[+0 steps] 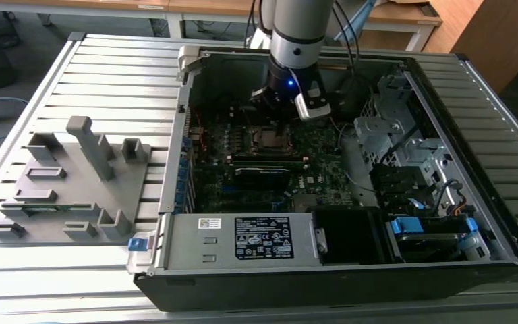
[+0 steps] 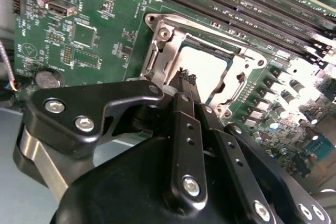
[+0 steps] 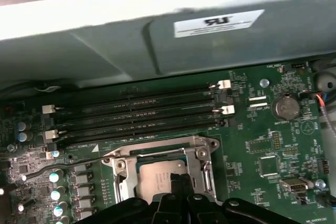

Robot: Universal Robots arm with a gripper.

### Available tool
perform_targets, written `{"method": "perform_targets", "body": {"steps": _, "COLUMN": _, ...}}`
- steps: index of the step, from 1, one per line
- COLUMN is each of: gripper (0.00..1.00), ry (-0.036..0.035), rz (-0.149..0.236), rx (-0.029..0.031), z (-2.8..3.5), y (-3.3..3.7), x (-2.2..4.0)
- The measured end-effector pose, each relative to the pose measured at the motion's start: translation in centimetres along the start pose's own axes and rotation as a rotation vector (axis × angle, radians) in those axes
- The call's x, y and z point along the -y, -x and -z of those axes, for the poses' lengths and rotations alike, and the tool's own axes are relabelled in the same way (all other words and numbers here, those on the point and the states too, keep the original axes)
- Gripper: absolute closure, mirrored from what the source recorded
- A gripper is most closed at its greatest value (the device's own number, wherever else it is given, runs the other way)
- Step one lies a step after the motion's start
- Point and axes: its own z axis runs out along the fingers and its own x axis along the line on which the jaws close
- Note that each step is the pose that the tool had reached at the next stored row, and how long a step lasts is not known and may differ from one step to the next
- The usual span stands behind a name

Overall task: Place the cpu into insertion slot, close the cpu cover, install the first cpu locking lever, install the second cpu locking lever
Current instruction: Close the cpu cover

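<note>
Tool at cpu cover edge

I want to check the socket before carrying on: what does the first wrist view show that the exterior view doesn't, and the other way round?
The first wrist view adds close detail: the chip lying under the lowered metal frame, the memory slots beside it, and a coin battery.
The exterior view adds the wider scene: the open computer case on a slatted table, a grey tray at the exterior view's left, and the arm reaching down into the case.
Both show the claw right at the socket.
</note>
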Motion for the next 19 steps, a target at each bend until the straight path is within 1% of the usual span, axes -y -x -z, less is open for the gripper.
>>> {"method": "perform_targets", "body": {"steps": 4, "gripper": 0.89, "ry": 0.0039, "rz": 0.008, "rx": 0.0008, "z": -0.2, "y": -0.16, "x": 0.04}}
{"method": "perform_targets", "body": {"steps": 10, "gripper": 0.89, "ry": 0.0039, "rz": 0.01, "rx": 0.0007, "z": -0.22, "y": -0.18, "x": 0.04}}
{"method": "perform_targets", "body": {"steps": 13, "gripper": 0.89, "ry": 0.0039, "rz": 0.011, "rx": 0.0013, "z": -0.26, "y": -0.52, "x": 0.09}}
{"method": "perform_targets", "body": {"steps": 19, "gripper": 0.89, "ry": 0.0038, "rz": 0.031, "rx": 0.0009, "z": -0.57, "y": -0.6, "x": 0.12}}
